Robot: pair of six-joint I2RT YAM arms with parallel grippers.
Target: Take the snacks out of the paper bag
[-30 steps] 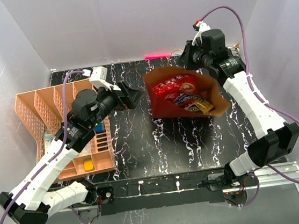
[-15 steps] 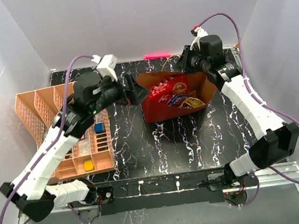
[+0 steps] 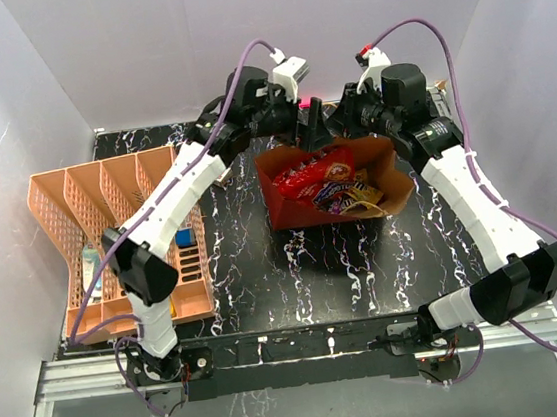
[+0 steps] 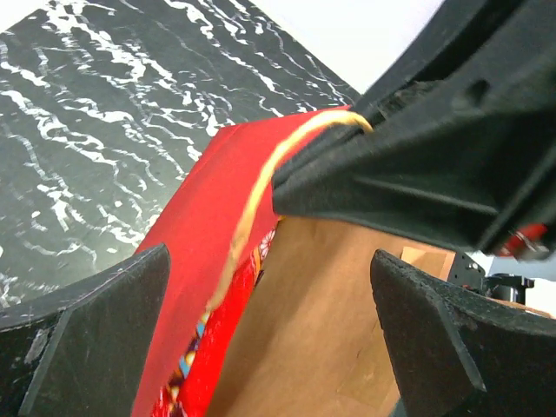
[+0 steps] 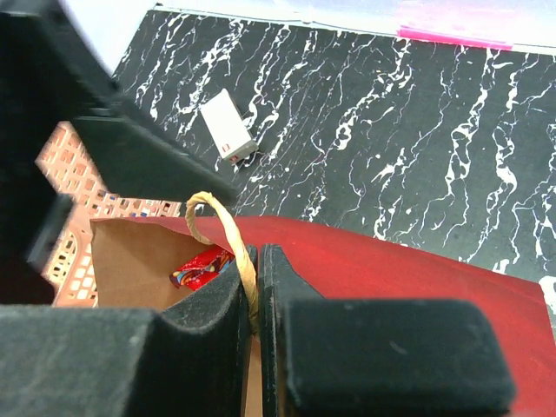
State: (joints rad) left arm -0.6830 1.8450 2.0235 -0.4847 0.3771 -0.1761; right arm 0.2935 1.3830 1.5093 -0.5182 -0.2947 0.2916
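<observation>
Right gripper: pinched tight on the thin cord handle at the back edge of the paper bag.
Left gripper: fingers spread wide, holding nothing. It hangs just over the back rim of the bag, right beside the right gripper.
Cord handle: a light brown loop that sticks up from the rim and runs in between the shut jaws.
Paper bag: red outside, brown inside. It sits on the black table, toward the back, near the middle, with its mouth open.
Snacks: inside the bag. Red packets lie on top, and a yellow one and darker ones lie by them.
Tray: peach, on the left side of the table, well apart from the bag. A blue block and a yellow block sit in it.
</observation>
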